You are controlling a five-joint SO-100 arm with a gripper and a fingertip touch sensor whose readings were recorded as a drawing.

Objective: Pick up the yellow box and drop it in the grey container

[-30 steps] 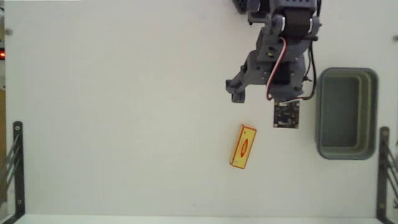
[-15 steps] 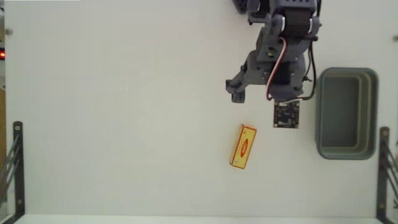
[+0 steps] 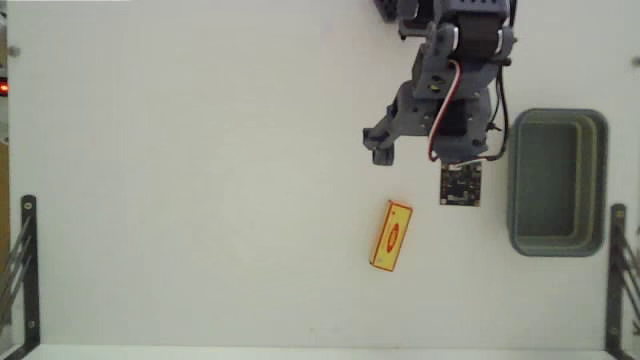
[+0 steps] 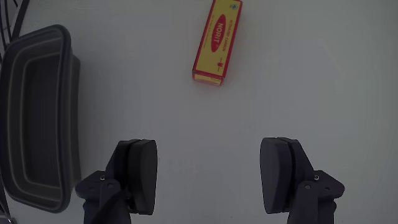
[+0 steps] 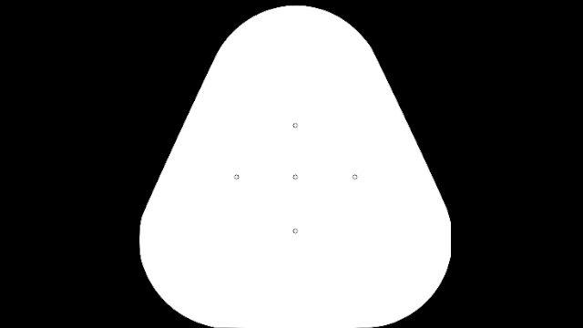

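Observation:
The yellow box [image 3: 391, 236] lies flat on the white table, its red oval mark facing up; in the wrist view the yellow box [image 4: 217, 41] sits ahead of the fingers, slightly right of centre. My gripper [image 3: 410, 150] hangs above and a little behind the box, apart from it. In the wrist view the gripper [image 4: 211, 149] stands open wide, with only bare table between its dark fingers [image 4: 138, 168]. The grey container [image 3: 557, 118] rests to the right in the fixed view, and the grey container [image 4: 69, 112] fills the left side of the wrist view; nothing shows inside it.
Black metal brackets stand at the left edge [image 3: 25, 270] and right edge [image 3: 616, 270] of the table in the fixed view. The arm's base is at the top [image 3: 470, 20].

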